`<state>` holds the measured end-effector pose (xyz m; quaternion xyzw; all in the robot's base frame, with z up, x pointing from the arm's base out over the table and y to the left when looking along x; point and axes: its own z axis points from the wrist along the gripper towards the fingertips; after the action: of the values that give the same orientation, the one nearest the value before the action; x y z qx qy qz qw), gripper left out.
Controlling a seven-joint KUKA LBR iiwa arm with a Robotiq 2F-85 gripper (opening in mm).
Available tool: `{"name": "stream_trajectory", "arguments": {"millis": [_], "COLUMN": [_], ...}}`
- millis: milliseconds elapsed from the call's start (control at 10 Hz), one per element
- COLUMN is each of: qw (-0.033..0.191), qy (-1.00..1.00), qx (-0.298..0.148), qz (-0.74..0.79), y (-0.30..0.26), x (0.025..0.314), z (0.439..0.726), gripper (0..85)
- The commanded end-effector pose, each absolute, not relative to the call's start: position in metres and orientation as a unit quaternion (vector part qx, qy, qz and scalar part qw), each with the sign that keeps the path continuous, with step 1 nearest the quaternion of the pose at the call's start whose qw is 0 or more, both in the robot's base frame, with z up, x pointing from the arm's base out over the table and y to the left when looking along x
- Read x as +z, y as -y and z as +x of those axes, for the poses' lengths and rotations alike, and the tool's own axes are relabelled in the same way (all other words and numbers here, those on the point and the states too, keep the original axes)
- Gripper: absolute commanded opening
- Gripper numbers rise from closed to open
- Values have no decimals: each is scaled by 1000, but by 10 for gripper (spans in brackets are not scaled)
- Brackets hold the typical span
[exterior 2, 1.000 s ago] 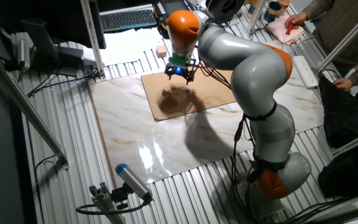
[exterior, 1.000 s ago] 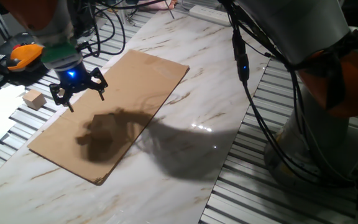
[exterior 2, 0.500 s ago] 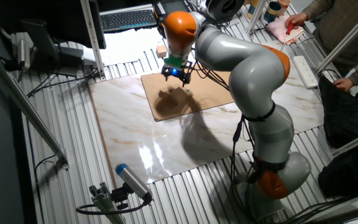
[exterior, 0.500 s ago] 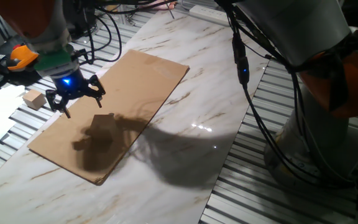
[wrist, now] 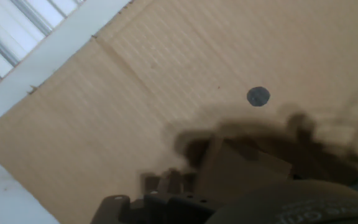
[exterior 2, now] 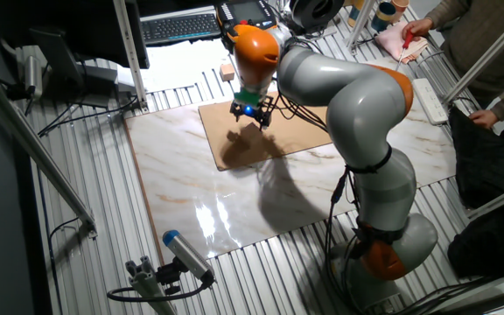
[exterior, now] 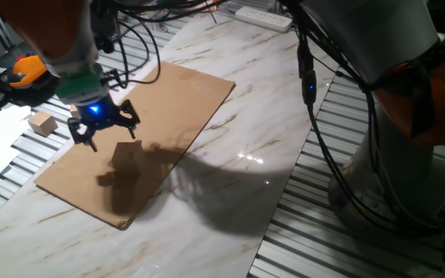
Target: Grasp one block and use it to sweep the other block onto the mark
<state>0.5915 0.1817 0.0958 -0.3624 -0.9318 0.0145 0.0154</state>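
My gripper [exterior: 103,130] hangs open and empty over the left part of the brown cardboard sheet [exterior: 184,96], its blue light on. A light-tan wooden block [exterior: 126,154] sits on the sheet just right of and below the fingers, in the arm's shadow, and the fingers are apart from it. In the hand view the block [wrist: 241,167] lies low in shadow, and the mark [wrist: 258,96], a small dark dot, is on the cardboard a short way beyond it. The other fixed view shows the gripper [exterior 2: 250,115] over the sheet [exterior 2: 296,131]. I cannot make out the mark in the fixed views.
A smaller tan cube [exterior: 43,123] sits off the cardboard on the ribbed surface at the left; it also shows in the other fixed view [exterior 2: 227,72]. The cardboard lies on a marble board [exterior: 238,154]. Cables, a keyboard [exterior 2: 180,26] and an orange device [exterior: 28,69] lie behind.
My gripper has moved down and to the right over the cardboard, closer to the block. The block and the small cube have not moved.
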Motion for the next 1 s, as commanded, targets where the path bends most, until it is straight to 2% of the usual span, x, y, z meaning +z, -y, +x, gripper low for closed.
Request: {"name": "stream_trajectory", "arguments": {"millis": [0, 400, 500, 700, 900], "qw": [13, 3, 4, 0, 9], "qy": [931, 925, 925, 923, 925], "qx": [16, 8, 2, 4, -2], "qz": [-364, -380, -381, -384, -380], "y": [-182, -184, -183, -182, -182], "x": [89, 69, 68, 66, 67], "z": [589, 586, 585, 582, 582], "gripper": [850, 850, 680, 680, 680]}}
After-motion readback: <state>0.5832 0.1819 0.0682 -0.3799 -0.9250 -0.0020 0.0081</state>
